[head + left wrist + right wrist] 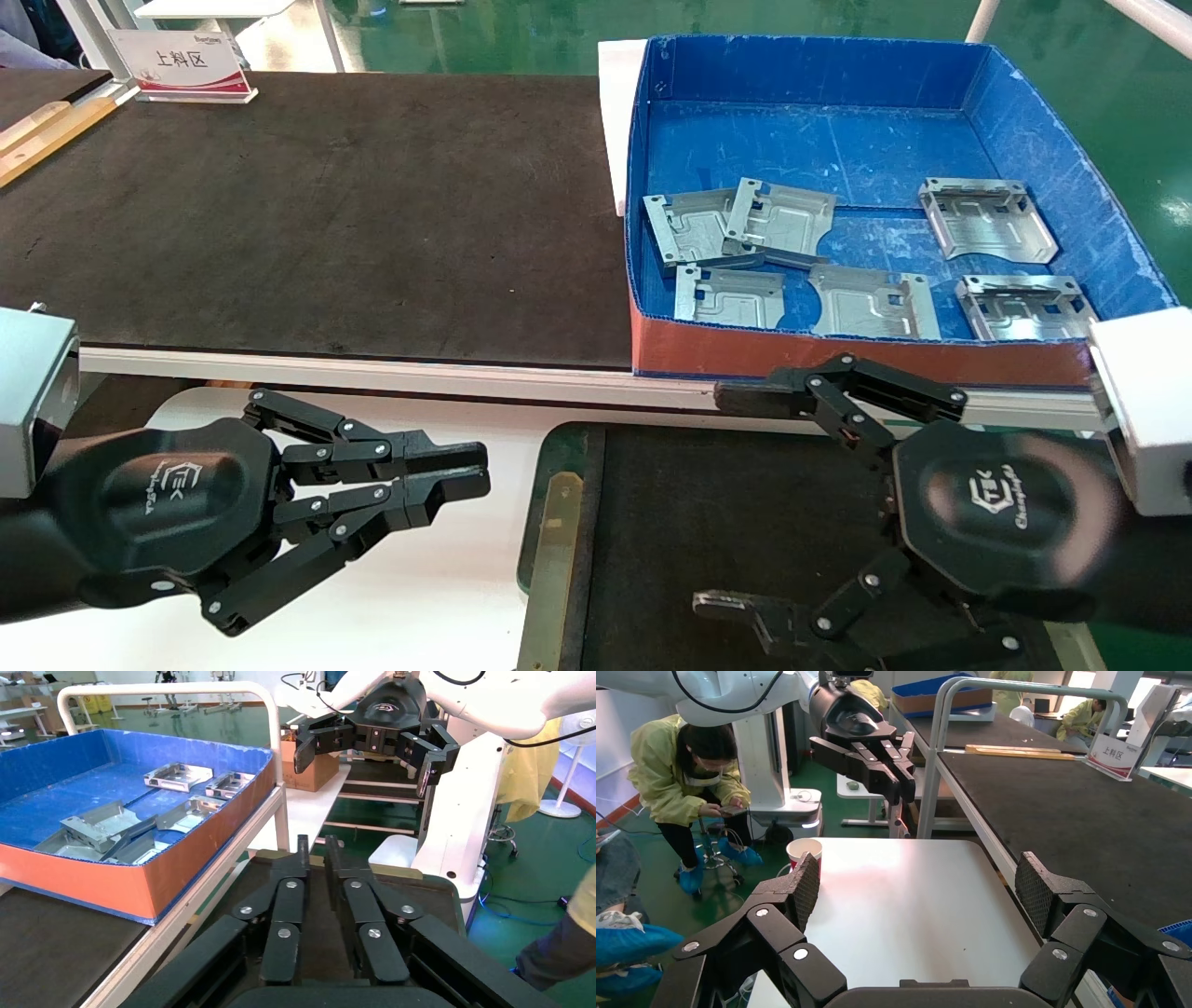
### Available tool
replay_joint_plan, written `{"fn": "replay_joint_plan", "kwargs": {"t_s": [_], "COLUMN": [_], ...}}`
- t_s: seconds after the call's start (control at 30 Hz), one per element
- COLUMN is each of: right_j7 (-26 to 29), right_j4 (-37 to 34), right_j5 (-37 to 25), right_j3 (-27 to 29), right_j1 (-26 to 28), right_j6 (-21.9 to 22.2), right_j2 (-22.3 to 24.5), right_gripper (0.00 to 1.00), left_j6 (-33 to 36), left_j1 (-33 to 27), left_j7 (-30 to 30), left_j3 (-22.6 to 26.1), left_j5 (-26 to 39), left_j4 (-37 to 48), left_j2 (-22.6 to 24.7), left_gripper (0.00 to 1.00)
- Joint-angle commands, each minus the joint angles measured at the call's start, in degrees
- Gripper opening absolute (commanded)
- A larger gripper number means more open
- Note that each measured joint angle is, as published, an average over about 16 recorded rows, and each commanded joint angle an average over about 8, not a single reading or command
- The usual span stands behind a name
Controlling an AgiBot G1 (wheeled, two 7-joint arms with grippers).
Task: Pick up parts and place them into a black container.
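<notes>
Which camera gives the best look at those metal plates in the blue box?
The head view: it looks down into the blue box and shows all six parts laid out, two overlapping. The left wrist view sees them only at a slant, partly hidden by the box wall. The right wrist view shows none.
</notes>
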Motion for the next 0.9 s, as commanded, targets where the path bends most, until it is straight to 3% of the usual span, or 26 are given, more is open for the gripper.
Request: {"fn": "replay_joint_plan", "kwargs": {"t_s": [0.03, 0.53, 0.8, 0.9], "right_j7": [0.0, 0.0, 0.0, 0.0], "right_j4": [0.0, 0.0, 0.0, 0.0], "right_j5": [0.0, 0.0, 0.0, 0.0], "right_j3": [0.0, 0.0, 0.0, 0.0], "right_j1": [0.0, 0.0, 0.0, 0.0], "right_j6": [0.0, 0.0, 0.0, 0.0], "right_j2": [0.0, 0.0, 0.0, 0.0], "right_gripper": [1.0, 1.0, 1.0, 1.0], "left_j6": [0.0, 0.0, 0.0, 0.0], "left_j1": [0.0, 0.0, 0.0, 0.0], "left_j7": [0.0, 0.0, 0.0, 0.0], "left_j3": [0.0, 0.0, 0.0, 0.0], "left_j5": [0.0, 0.0, 0.0, 0.0], "left_j4": [0.0, 0.0, 0.0, 0.0], "left_j2": [0.0, 0.0, 0.0, 0.0], "left_gripper": [1.0, 0.99, 0.0, 0.0]}}
